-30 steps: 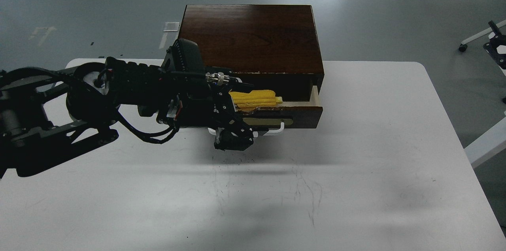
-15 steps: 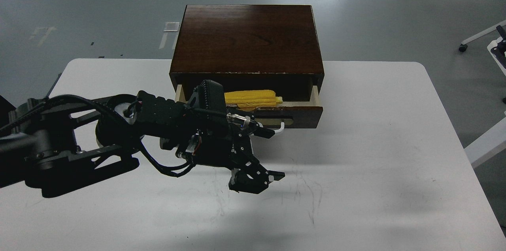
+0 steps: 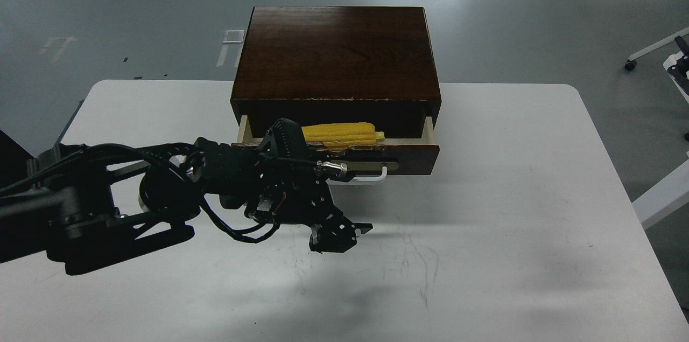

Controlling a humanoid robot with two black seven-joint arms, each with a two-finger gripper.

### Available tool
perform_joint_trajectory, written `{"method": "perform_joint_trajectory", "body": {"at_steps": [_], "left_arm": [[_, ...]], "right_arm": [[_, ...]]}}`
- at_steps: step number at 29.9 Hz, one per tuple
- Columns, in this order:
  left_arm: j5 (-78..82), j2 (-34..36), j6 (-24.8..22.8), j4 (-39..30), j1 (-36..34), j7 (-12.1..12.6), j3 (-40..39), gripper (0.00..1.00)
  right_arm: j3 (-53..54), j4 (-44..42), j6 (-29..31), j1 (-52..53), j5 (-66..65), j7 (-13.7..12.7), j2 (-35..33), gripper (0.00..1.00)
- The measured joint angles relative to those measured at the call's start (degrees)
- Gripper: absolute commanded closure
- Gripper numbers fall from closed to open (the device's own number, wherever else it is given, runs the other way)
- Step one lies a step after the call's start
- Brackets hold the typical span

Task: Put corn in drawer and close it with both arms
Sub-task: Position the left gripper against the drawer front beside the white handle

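- Corn (image 3: 339,133) is seen lying lengthwise inside the open drawer (image 3: 414,154), its yellow rows showing above the dark front panel, toward the left and middle of the compartment.
- The drawer is pulled partway out of the dark wood cabinet (image 3: 334,54); pale inner sides are visible at both ends, and a chipped top edge runs along the front.
- A white bar handle (image 3: 371,176) on a beige plate is fixed to the drawer front, partly covered at its left by the arm.
- The left gripper (image 3: 339,234) is held in front of the drawer and below the handle, over the white table (image 3: 511,223), apart from the corn and the drawer front.
- Nothing is seen between its fingers; whether they are spread or closed cannot be told, since the dark parts merge together.
- The left arm (image 3: 107,202) is stretched in from the left edge, with black cables looped beneath it.
- The right gripper is not seen.
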Motion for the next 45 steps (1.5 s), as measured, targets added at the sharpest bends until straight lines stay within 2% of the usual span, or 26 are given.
{"method": "perform_joint_trajectory", "body": {"at_steps": [2, 3, 4, 6, 8, 9, 10, 11, 12, 14, 24, 45], "left_arm": [[-0.01, 0.00, 0.00, -0.17, -0.02, -0.06, 0.34, 0.07], [0.00, 0.00, 0.00, -0.22, -0.05, -0.06, 0.38, 0.10], [0.00, 0.00, 0.00, -0.26, -0.09, -0.06, 0.40, 0.22], [0.00, 0.02, 0.00, -0.32, -0.12, -0.32, 0.42, 0.41], [0.00, 0.10, 0.00, -0.36, -0.13, -1.23, 0.43, 0.52], [0.00, 0.15, 0.00, -0.37, -0.13, -1.74, 0.43, 0.62], [0.00, 0.22, 0.00, -0.38, -0.13, -2.27, 0.43, 0.65], [0.00, 0.30, 0.00, -0.38, -0.13, -2.72, 0.43, 0.75], [0.00, 0.43, 0.00, -0.38, -0.13, -3.03, 0.44, 0.90], [0.04, 0.78, 0.00, -0.39, -0.13, -3.35, 0.44, 1.00], [0.08, 3.33, 0.00, -0.24, -0.30, -3.21, 0.45, 1.00], [1.79, 3.16, 0.00, 1.81, -1.04, -1.78, 0.28, 1.00]], "right_arm": [[0.00, 0.00, 0.00, 0.00, -0.16, 0.00, 0.00, 0.00], [0.00, -0.01, 0.00, 0.00, -0.24, 0.00, 0.00, 0.00], [0.00, -0.01, 0.00, 0.00, -0.30, 0.00, 0.00, 0.00], [0.00, -0.09, 0.00, -0.05, -0.51, 0.00, 0.00, 0.00], [0.00, -0.27, 0.00, -0.09, -0.65, 0.00, 0.00, 0.00], [0.00, -0.31, 0.00, -0.13, -0.67, 0.00, 0.00, 0.00], [0.00, -0.32, 0.00, -0.15, -0.69, 0.01, 0.00, 0.00], [0.00, -0.32, 0.00, -0.16, -0.70, 0.04, 0.00, 0.00], [0.00, -0.32, 0.00, -0.17, -0.72, 0.06, 0.02, 0.00], [-0.04, -0.34, 0.00, -0.17, -0.73, 0.09, 0.07, 0.00], [-0.10, -0.36, 0.00, -0.28, -0.77, 0.09, 0.08, 0.00], [-0.18, -0.30, 0.00, -0.59, -1.05, 0.12, 0.17, 0.00]]}}
